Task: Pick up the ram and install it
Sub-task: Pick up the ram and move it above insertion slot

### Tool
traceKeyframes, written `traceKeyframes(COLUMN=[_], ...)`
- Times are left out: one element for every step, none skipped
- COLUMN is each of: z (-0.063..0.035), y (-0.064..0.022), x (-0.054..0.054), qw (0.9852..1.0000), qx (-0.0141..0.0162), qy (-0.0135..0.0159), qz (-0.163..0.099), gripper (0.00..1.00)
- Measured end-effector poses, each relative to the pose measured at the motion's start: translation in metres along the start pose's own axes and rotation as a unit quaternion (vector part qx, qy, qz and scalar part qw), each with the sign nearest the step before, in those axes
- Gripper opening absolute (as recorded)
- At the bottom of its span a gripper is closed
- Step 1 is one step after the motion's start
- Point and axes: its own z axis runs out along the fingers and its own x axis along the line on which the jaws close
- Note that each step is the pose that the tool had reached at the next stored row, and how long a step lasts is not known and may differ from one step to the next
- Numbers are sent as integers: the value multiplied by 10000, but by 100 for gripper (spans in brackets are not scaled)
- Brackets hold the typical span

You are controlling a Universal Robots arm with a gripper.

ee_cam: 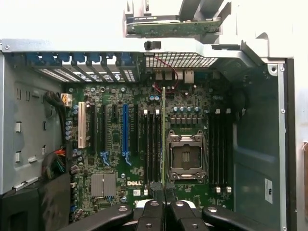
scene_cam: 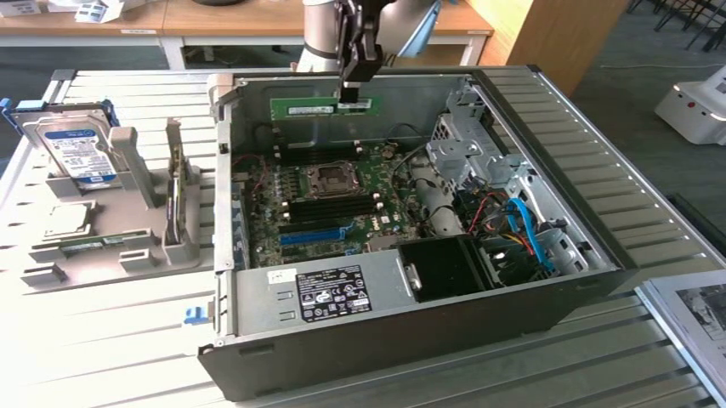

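In the exterior view, the black end effector [scene_cam: 354,89] is closed on the long, thin green ram stick [scene_cam: 321,107]. It is held over the open black computer case [scene_cam: 340,357], near the edge farthest from the camera. In the wrist view, the ram [ee_cam: 163,130] hangs edge-on above the green motherboard [ee_cam: 115,144]. It is picked up but not seated.

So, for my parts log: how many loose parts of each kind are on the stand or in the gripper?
Ram: 2, one in the gripper, one on the stand
Hard drive: 1, on the stand
Card: 1, on the stand
Processor: 1, on the stand
Total: 5
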Motion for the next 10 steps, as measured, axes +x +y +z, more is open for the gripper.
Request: traceKeyframes(z=[9,19,28,37,46,54,62,71,80,88], y=[-1,-1,-1,-2,-2,-2,-3,-3,-3,-3], x=[0,0,1,1,1,1,1,1,2,2], qw=[10000,10000,10000,10000,10000,10000,10000,10000,10000,10000], qx=[0,0,0,0,0,0,0,0,0,0], qy=[0,0,0,0,-1,-1,0,0,0,0], qz=[0,0,0,0,0,0,0,0,0,0], gripper=[11,11,11,11,11,11,11,11,11,11])
